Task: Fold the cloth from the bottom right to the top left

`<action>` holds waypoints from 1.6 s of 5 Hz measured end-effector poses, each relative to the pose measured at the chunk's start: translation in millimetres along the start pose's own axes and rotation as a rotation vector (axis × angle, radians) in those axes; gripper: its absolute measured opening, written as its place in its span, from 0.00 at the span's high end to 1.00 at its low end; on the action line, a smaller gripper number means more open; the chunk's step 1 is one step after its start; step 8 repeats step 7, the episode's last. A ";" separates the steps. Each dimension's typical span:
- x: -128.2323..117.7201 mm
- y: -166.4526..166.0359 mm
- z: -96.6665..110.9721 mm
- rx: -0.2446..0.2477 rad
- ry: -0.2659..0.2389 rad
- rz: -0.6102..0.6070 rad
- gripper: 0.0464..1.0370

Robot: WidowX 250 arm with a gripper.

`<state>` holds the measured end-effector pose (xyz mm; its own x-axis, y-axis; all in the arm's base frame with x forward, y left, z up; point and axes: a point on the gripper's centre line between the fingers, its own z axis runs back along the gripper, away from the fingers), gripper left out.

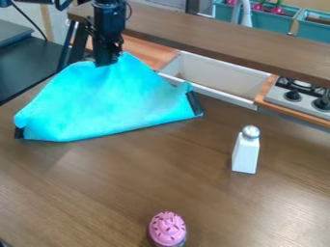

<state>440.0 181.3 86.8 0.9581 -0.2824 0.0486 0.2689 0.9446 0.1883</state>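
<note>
Our cloth (109, 103) lies at the far left, the gripper (106, 63) over its far edge.
We see most of it spread nearer than the gripper's tips, dark-ended corners left and right; it is gripped.

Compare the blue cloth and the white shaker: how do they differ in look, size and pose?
The cloth is bright blue with dark corners; the shaker is white with a silver top. The cloth is far larger than the shaker. The cloth is limp, drawn up to a peak at the gripper, whereas the shaker stands upright unaided. Both are two-toned.
</note>
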 end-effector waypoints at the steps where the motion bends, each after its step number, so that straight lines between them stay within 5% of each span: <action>1: 3.9 9.1 -2.2 -0.003 0.006 0.006 1.00; 2: 3.0 18.8 -10.1 -0.002 0.011 0.011 0.98; 3: 6.1 25.5 -17.5 -0.007 0.023 0.010 0.85; 6: 3.3 40.1 -27.2 0.008 0.035 0.040 0.05; 7: 2.4 28.8 -38.1 -0.052 0.034 0.030 0.04; 8: 2.4 28.8 -38.1 -0.052 0.034 0.030 0.04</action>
